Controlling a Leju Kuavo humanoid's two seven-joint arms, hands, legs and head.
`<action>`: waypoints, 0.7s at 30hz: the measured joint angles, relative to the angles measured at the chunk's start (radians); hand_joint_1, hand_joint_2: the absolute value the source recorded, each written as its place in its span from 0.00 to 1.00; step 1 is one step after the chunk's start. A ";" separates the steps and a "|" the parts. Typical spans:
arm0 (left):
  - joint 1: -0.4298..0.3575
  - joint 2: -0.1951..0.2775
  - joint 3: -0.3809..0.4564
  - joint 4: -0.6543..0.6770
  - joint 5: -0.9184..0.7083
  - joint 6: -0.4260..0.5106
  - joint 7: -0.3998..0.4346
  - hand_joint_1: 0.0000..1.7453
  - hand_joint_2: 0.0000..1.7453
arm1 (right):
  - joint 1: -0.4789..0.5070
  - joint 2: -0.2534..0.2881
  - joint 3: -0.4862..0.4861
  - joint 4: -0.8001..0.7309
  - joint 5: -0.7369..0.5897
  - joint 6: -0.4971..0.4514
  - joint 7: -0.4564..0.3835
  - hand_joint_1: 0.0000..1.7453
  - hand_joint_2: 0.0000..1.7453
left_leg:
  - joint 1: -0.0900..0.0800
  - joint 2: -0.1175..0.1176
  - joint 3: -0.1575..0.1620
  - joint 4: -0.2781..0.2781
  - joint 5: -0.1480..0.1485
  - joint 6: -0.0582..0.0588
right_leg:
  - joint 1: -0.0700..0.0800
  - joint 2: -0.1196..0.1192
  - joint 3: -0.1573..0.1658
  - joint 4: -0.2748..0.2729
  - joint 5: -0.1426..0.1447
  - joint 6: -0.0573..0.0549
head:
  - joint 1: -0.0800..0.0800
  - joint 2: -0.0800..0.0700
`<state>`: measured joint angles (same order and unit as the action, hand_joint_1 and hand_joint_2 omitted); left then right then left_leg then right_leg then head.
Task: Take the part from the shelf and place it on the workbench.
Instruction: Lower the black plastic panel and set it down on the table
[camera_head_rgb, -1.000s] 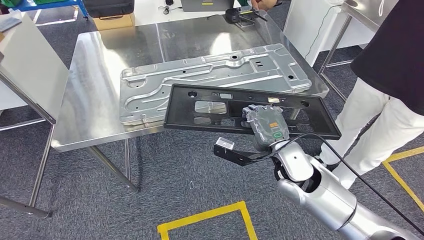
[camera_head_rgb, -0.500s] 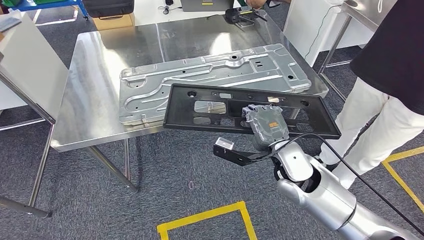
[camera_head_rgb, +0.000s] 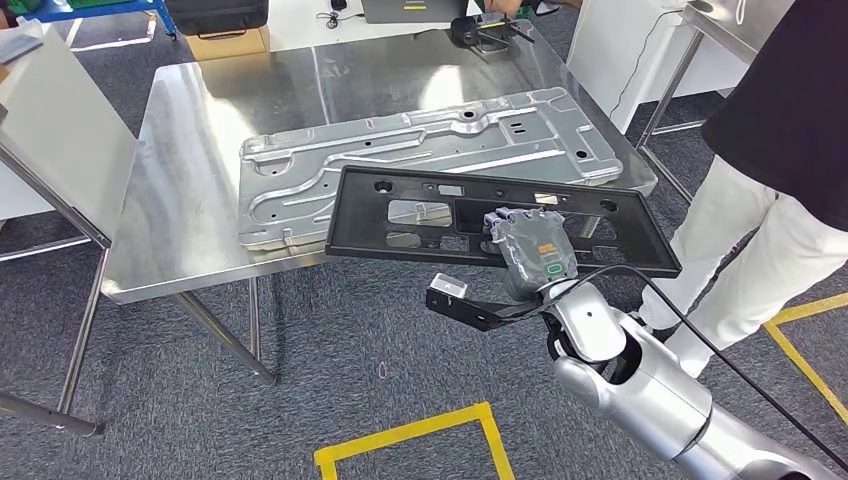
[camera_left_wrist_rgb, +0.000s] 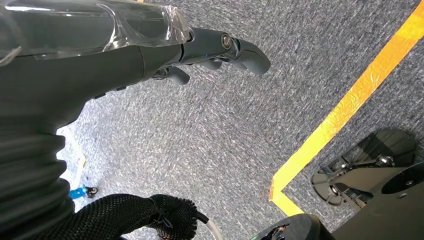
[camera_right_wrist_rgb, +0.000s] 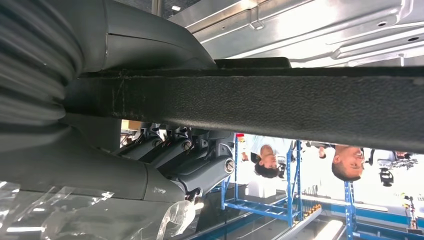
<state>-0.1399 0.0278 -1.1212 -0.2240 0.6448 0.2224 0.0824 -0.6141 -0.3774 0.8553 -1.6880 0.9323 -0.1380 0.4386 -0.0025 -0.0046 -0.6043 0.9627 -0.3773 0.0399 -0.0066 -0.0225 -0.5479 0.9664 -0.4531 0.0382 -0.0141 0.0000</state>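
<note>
so the right hand (camera_head_rgb: 530, 250) is clamped on the near long edge of the black plastic frame (camera_head_rgb: 470, 215), which hangs flat, long axis running along the workbench (camera_head_rgb: 190, 130) front edge, overlapping the stamped metal panel (camera_head_rgb: 330, 165) there, left hand (camera_left_wrist_rgb: 200, 50) dangling empty.

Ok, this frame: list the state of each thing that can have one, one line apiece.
black panel: held in the air by one edge, part over the workbench, not set down.
right hand: grips the black panel.
left hand: holds nothing, hanging over the carpet.
metal plate: lying flat on the workbench.
workbench: standing, carrying the metal plate.
</note>
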 joint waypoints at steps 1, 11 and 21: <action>0.000 0.000 0.000 0.000 -0.001 0.001 0.000 0.00 1.00 | 0.000 -0.001 0.000 0.000 -0.001 0.001 0.001 1.00 1.00 | 0.000 0.000 0.000 0.000 0.000 0.000 | 0.000 0.000 0.000 0.000 0.000 0.000 | 0.000 0.000; 0.002 0.000 0.000 0.000 -0.010 0.005 0.000 0.00 1.00 | 0.001 -0.011 0.000 0.000 -0.005 0.002 0.011 1.00 1.00 | 0.000 0.000 0.000 0.000 0.000 0.000 | 0.000 0.000 0.000 0.000 0.000 0.000 | 0.000 0.000; 0.001 0.000 0.000 0.000 -0.012 0.005 0.000 0.00 1.00 | 0.002 -0.012 0.000 -0.001 -0.005 0.005 0.013 1.00 1.00 | -0.009 0.000 0.001 -0.002 -0.005 0.012 | -0.007 -0.002 0.004 -0.007 0.000 0.009 | 0.000 0.000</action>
<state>-0.1385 0.0281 -1.1212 -0.2240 0.6332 0.2277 0.0823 -0.6120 -0.3895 0.8552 -1.6887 0.9277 -0.1328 0.4513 -0.0114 -0.0047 -0.6029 0.9604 -0.3825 0.0519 -0.0140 -0.0248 -0.5443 0.9596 -0.4532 0.0468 -0.0145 -0.0001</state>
